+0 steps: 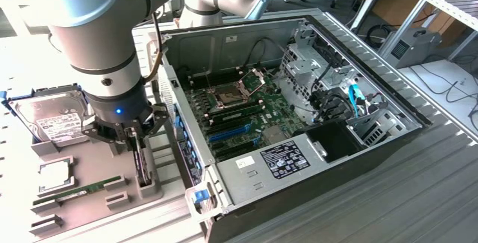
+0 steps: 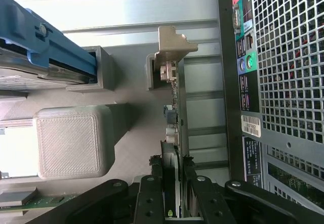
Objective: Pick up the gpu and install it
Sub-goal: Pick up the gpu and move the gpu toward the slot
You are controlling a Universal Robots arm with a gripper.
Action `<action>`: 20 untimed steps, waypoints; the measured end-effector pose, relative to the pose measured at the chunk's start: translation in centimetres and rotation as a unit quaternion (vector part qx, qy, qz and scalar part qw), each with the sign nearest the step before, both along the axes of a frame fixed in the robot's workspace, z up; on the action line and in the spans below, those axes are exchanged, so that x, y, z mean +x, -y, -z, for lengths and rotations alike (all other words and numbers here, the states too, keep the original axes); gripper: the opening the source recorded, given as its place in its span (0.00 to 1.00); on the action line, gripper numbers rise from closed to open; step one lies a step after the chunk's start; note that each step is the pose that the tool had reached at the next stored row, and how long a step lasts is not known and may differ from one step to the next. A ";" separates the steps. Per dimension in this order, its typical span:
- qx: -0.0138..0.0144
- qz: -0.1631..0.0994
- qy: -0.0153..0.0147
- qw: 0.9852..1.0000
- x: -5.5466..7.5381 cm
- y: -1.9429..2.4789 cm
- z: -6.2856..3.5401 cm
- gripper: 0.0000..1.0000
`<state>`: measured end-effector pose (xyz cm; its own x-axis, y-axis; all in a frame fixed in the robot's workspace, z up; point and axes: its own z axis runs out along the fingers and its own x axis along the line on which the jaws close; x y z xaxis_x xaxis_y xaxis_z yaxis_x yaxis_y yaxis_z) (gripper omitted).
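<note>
The gpu (image 1: 143,167) stands on edge in a slot of the grey fixture (image 1: 89,204), to the exterior view's left of the open computer case (image 1: 299,114). My gripper (image 1: 134,142) is lowered straight onto it from above. In the wrist view the gpu (image 2: 174,113) shows edge-on, with its silver end bracket (image 2: 172,42) at the far end resting against a grey fixture post. My gripper (image 2: 172,159) has its black fingers (image 2: 154,183) pressed on both faces of the card, shut on it. The card still sits in its slot.
The case lies open with the motherboard (image 1: 239,114) and blue expansion slots (image 1: 232,134) exposed. On the fixture lie a silver hard drive (image 1: 56,117) and a green RAM stick (image 1: 78,190). The case's perforated rear panel (image 2: 283,82) is right beside the card.
</note>
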<state>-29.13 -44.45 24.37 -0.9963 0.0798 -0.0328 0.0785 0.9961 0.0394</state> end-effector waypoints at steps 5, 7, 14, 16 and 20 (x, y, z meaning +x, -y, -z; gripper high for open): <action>0.000 0.000 0.000 1.000 0.0 0.00 -0.19 0.27; 0.000 0.000 0.000 1.000 0.0 0.00 -0.28 0.27; 0.000 0.000 0.000 1.000 0.0 0.00 -0.42 0.27; 0.000 0.000 0.000 1.000 0.0 0.00 -0.44 0.27; 0.000 0.000 0.000 1.000 0.0 0.00 -0.47 0.27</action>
